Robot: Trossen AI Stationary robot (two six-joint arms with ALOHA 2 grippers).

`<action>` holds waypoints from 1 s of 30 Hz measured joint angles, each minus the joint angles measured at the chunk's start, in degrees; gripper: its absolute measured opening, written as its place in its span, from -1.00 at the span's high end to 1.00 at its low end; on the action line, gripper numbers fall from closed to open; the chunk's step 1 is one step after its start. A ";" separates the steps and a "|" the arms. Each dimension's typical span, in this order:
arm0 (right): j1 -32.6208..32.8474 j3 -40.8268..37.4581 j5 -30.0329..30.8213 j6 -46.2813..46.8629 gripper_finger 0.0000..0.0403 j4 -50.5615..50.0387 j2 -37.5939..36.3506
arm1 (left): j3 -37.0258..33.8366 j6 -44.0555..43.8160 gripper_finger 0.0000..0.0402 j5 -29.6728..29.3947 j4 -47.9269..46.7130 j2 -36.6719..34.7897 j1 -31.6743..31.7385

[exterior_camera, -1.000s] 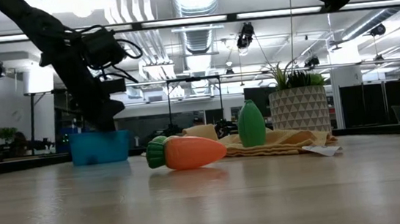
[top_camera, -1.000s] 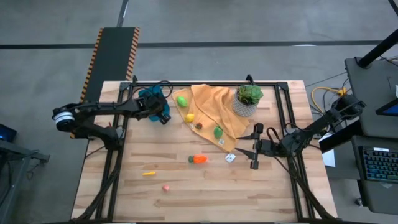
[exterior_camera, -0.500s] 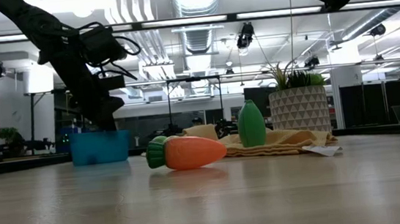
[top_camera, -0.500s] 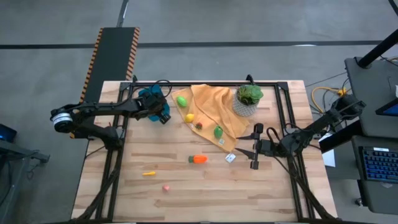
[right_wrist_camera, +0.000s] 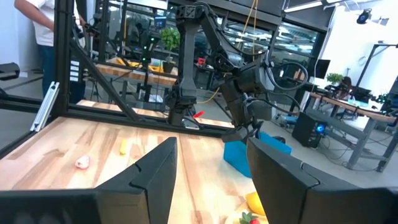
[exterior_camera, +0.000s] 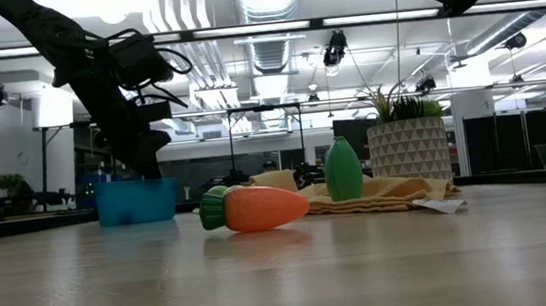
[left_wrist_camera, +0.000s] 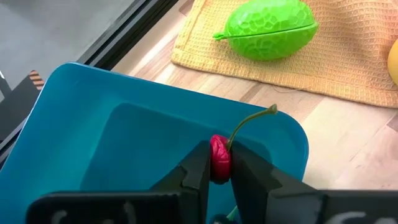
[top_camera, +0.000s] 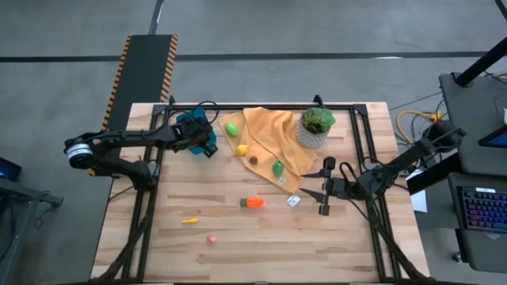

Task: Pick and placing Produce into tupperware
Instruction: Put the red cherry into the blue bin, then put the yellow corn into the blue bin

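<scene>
The left tool (left_wrist_camera: 219, 167) hangs directly over the blue tupperware (left_wrist_camera: 93, 130), its fingers pinched narrow on a small red cherry (left_wrist_camera: 219, 157) whose thin green stem curves up and away from the grip. The cherry looks light, hard and smooth, so it probably slips easily; taking it across its round body, as here, seems safer than by the stem, which is likely thin and bendy. The tupperware itself appears stiff and low-walled, and probably light enough to slide on the worktop (top_camera: 238, 237) if nudged. Just beyond the tupperware, a bumpy green fruit (left_wrist_camera: 267, 29) lies on the orange cloth (left_wrist_camera: 348, 68). Farther from the tupperware, on bare wood, lie a toy carrot (top_camera: 253, 203), a small yellow piece (top_camera: 189, 221) and a tiny pink piece (top_camera: 211, 238). The right tool (top_camera: 323, 190) waits well away from the tupperware, past the cloth's far side and near the potted plant (top_camera: 315, 127), its fingers partly open and empty. Most of the tupperware's floor nearest the left tool is cut off by that tool's own body, so what already lies inside cannot be told; the smallest pieces on the cloth are too small to identify.
</scene>
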 joint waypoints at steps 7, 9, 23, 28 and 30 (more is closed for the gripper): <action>0.00 0.00 0.00 -0.03 0.07 0.00 0.00 | 0.00 0.04 0.62 -0.15 0.02 0.00 0.00; 0.00 0.00 0.00 -0.03 0.07 -0.01 0.00 | 0.00 0.05 0.58 -0.15 0.03 0.00 0.00; 0.02 0.00 0.02 -0.05 0.07 -0.02 0.00 | 0.00 0.02 0.49 -0.13 0.06 -0.21 -0.04; 0.01 -0.02 0.00 -0.05 0.07 -0.01 0.00 | 0.00 0.07 0.49 -0.13 0.02 -2.31 -0.04; 0.00 -0.02 0.02 -0.05 0.07 -0.02 0.00 | 0.00 0.07 0.49 -0.11 -0.21 -3.85 -0.06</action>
